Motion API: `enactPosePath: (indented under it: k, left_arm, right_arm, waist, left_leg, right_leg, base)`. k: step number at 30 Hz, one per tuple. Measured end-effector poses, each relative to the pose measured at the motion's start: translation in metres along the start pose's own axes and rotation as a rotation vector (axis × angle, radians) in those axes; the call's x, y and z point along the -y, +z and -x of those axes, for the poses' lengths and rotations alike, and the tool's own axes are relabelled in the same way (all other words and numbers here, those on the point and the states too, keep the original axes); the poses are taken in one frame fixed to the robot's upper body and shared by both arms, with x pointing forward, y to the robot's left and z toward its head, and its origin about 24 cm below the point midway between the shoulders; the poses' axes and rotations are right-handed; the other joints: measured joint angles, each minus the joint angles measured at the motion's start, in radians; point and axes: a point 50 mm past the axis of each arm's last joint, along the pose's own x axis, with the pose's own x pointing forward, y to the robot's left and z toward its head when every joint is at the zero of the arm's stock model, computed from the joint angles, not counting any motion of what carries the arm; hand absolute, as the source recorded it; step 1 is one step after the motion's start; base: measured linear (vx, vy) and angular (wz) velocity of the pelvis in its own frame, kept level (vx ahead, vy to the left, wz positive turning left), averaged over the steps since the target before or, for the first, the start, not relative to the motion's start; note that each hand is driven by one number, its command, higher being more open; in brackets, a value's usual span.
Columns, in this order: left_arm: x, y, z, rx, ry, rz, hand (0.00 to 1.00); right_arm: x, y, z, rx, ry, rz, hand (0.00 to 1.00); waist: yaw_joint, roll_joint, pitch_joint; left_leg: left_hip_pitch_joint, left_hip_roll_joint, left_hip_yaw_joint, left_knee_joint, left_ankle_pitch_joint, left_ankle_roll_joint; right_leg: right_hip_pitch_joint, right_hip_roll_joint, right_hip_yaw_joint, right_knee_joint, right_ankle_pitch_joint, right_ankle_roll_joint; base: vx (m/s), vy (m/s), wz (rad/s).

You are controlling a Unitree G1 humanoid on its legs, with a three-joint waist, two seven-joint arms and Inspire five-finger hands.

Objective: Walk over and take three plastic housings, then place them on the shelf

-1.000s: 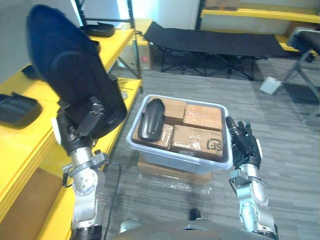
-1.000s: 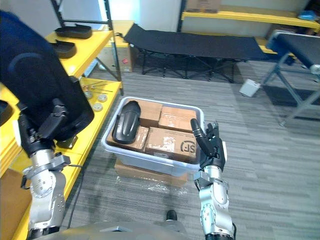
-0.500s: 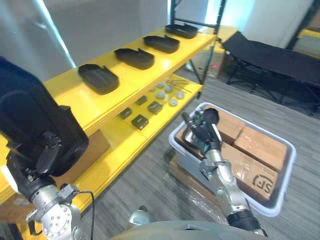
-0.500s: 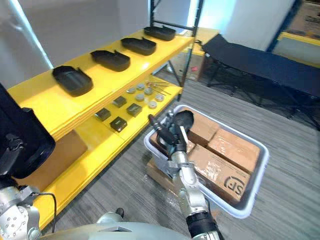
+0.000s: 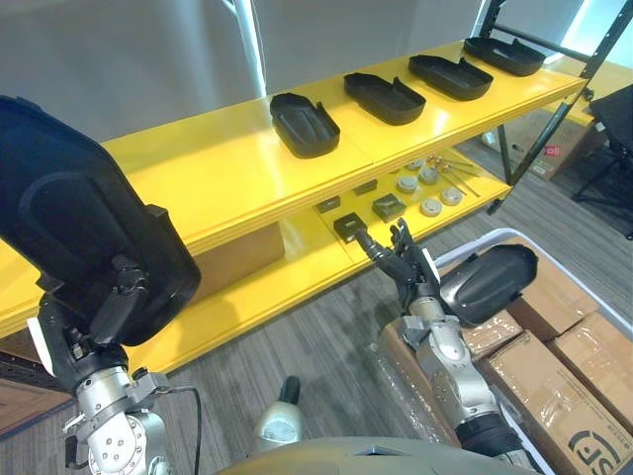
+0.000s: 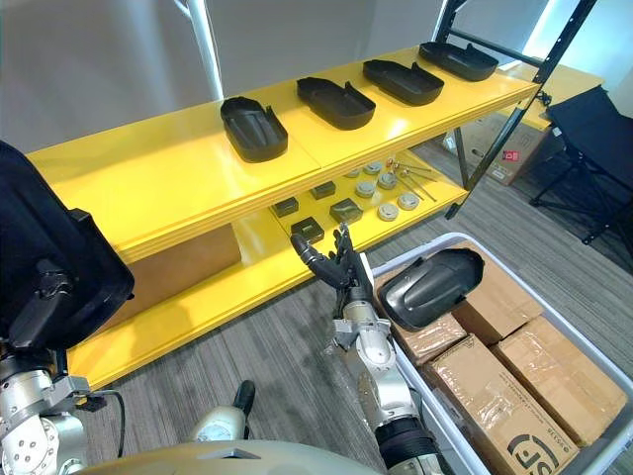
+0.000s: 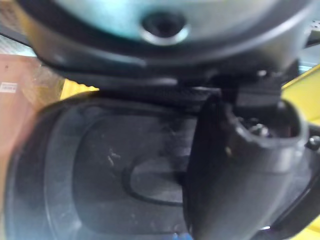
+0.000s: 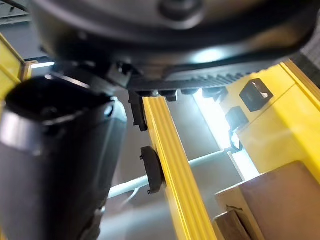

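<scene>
- Right, left hand (image 5: pixel 99 322) is clamped round the lower end of a black plastic housing (image 5: pixel 84 223). It's held upright & high, prob. so it clears the shelf edge.
- Yellow shelf (image 5: pixel 198 173): top board carries a row of four shelved housings (image 5: pixel 304 124), hollow side up. Bare board to their left looks like my drop spot.
- Right hand (image 5: pixel 404 262) is empty, fingers straight & spread, hovering low just beside the bin.
- Spare housing (image 5: pixel 492 282) lies on cardboard boxes (image 5: pixel 554 396) in the white bin (image 6: pixel 410 244), w/in reach for a later pickup.
</scene>
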Motion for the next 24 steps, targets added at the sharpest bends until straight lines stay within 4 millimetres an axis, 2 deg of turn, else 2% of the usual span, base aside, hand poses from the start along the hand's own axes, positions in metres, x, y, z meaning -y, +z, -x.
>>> enactPosePath:
  k: [8,11,13,14,15,16,17,18,19,20,21,22,23,24]
  left_arm:
    - [0.005,-0.002,0.003,-0.015,-0.028,0.009,0.0]
    - [0.007,0.001,0.002,0.004,-0.052,0.015,0.0]
    - [0.009,0.005,0.0,0.027,-0.079,0.014,0.0]
    - [0.011,0.011,-0.002,0.052,-0.101,0.01,0.0]
    - [0.012,0.015,-0.004,0.077,-0.118,0.006,0.0]
    - [0.012,0.016,-0.006,0.087,-0.125,0.003,0.0]
    - [0.011,0.019,-0.01,0.11,-0.132,-0.019,0.0]
    - [0.009,0.027,-0.019,0.159,-0.124,-0.038,0.0]
    - [0.008,0.032,-0.028,0.199,-0.112,-0.041,0.0]
    - [0.009,0.035,-0.033,0.221,-0.097,-0.036,0.0]
    - [0.01,0.037,-0.041,0.249,-0.071,-0.015,0.0]
    - [0.017,0.039,-0.048,0.271,-0.069,0.012,0.0]
    - [0.02,0.041,-0.051,0.282,-0.074,0.026,0.0]
    - [0.033,0.044,-0.056,0.307,-0.103,0.064,0.0]
  right_arm:
    - [-0.001,0.0,0.003,0.012,0.038,-0.002,1.0]
    - [-0.004,0.007,0.003,0.078,0.043,-0.011,1.0]
    - [-0.005,0.015,0.001,0.141,0.03,-0.025,1.0]
    - [-0.004,0.022,0.002,0.191,0.017,-0.032,1.0]
    - [0.0,0.035,0.003,0.256,0.02,0.001,1.0]
    - [0.0,0.041,0.003,0.291,0.025,0.006,1.0]
    - [0.0,0.058,0.003,0.37,0.053,0.024,1.0]
    - [-0.005,0.085,-0.003,0.495,0.107,0.036,1.0]
    - [-0.008,0.108,-0.008,0.596,0.142,0.038,1.0]
    - [-0.01,0.124,-0.011,0.662,0.171,0.04,1.0]
    - [-0.012,0.155,-0.017,0.769,0.22,0.056,1.0]
    - [-0.012,0.182,-0.017,0.87,0.254,0.077,1.0]
    - [-0.012,0.194,-0.014,0.92,0.263,0.083,1.0]
    - [-0.01,0.214,-0.001,1.024,0.269,0.091,1.0]
  waist:
    - [-0.001,-0.005,0.028]
    - [0.003,-0.006,0.043]
    - [0.012,-0.018,0.05]
    - [0.021,-0.031,0.059]
    - [0.021,-0.01,0.055]
    - [0.019,-0.017,0.057]
    - [0.01,-0.016,0.034]
    - [-0.007,-0.015,0.038]
    - [-0.016,-0.022,0.043]
    - [-0.021,-0.025,0.044]
    - [-0.026,-0.023,0.046]
    - [-0.026,-0.019,0.047]
    - [-0.027,-0.017,0.047]
    - [-0.039,-0.016,0.046]
  left_leg:
    - [-0.006,-0.006,-0.008,0.038,-0.017,0.003]
    - [-0.058,-0.027,-0.033,0.165,-0.082,0.002]
    - [-0.097,-0.055,-0.035,0.272,-0.143,0.024]
    - [-0.114,-0.079,-0.013,0.371,-0.206,0.067]
    - [-0.128,-0.084,-0.006,0.446,-0.261,0.061]
    - [-0.126,-0.098,-0.014,0.466,-0.279,0.073]
    - [-0.121,-0.112,-0.024,0.459,-0.296,0.077]
    - [-0.118,-0.108,-0.058,0.434,-0.293,0.091]
    - [-0.111,-0.109,-0.078,0.405,-0.282,0.109]
    - [-0.099,-0.108,-0.087,0.384,-0.275,0.117]
    - [-0.063,-0.108,-0.1,0.347,-0.265,0.127]
    - [-0.025,-0.11,-0.109,0.317,-0.262,0.127]
    - [-0.014,-0.112,-0.119,0.308,-0.263,0.126]
    - [-0.006,-0.124,-0.162,0.296,-0.267,0.12]
  right_leg:
    - [-0.004,-0.026,-0.001,0.067,-0.041,0.008]
    - [0.011,-0.062,-0.024,0.121,-0.078,0.021]
    - [0.022,-0.102,-0.046,0.159,-0.1,0.026]
    - [0.05,-0.132,-0.065,0.183,-0.109,0.01]
    - [0.045,-0.16,-0.022,0.306,-0.107,-0.083]
    - [0.011,-0.184,0.037,0.378,-0.083,-0.132]
    - [-0.073,-0.201,0.19,0.493,0.019,-0.181]
    - [-0.15,-0.177,0.292,0.578,0.038,-0.137]
    - [-0.201,-0.141,0.329,0.617,-0.044,-0.122]
    - [-0.227,-0.114,0.342,0.619,-0.098,-0.118]
    - [-0.254,-0.059,0.348,0.582,-0.156,-0.119]
    - [-0.272,-0.006,0.372,0.504,-0.183,-0.126]
    - [-0.287,0.019,0.398,0.465,-0.188,-0.124]
    - [-0.33,0.069,0.474,0.396,-0.187,-0.123]
  base:
    - [-0.04,-0.013,0.02]
    - [-0.03,0.049,0.25]
    - [0.01,0.116,0.31]
    - [0.09,0.172,0.34]
    - [0.1,0.2,0.43]
    - [0.09,0.252,0.5]
    - [0.09,0.243,0.58]
    - [0.12,0.187,0.57]
    - [0.13,0.089,0.45]
    - [0.14,0.067,0.27]
    - [0.16,0.107,0.23]
    - [0.16,0.102,0.25]
    - [0.16,0.065,0.59]
    - [0.17,0.01,1.16]
